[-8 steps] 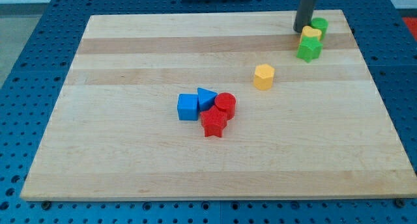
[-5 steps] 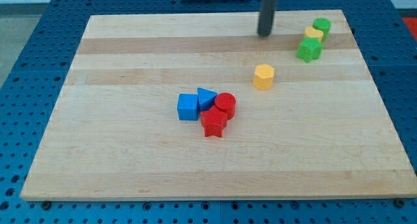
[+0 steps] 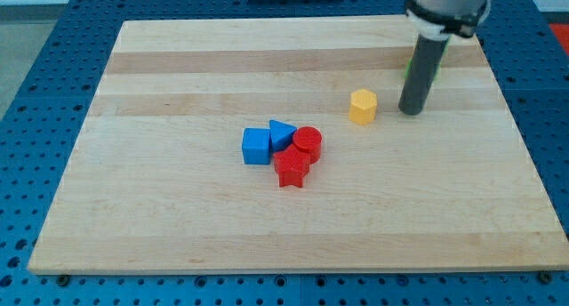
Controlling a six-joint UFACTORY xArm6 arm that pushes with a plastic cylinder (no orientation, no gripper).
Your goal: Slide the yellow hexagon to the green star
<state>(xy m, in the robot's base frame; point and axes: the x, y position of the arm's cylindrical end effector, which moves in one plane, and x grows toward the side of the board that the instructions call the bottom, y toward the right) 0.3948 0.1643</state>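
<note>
The yellow hexagon (image 3: 362,106) lies on the wooden board (image 3: 178,75), right of centre. My tip (image 3: 410,111) rests on the board just to the hexagon's right, a small gap apart. The rod and arm cover the spot at the view's upper right where the green star, a yellow block and a green cylinder stood. Only green slivers show at the rod's left and right edges.
A cluster sits near the board's middle: a blue cube (image 3: 256,146), a blue triangle (image 3: 282,132), a red cylinder (image 3: 308,143) and a red star (image 3: 291,167), touching one another. A blue pegboard surface surrounds the board.
My tip went from the top right corner leftwards along the top edge, then down to the hexagon's right side. The rod now hides the green and yellow blocks. The hexagon barely moved.
</note>
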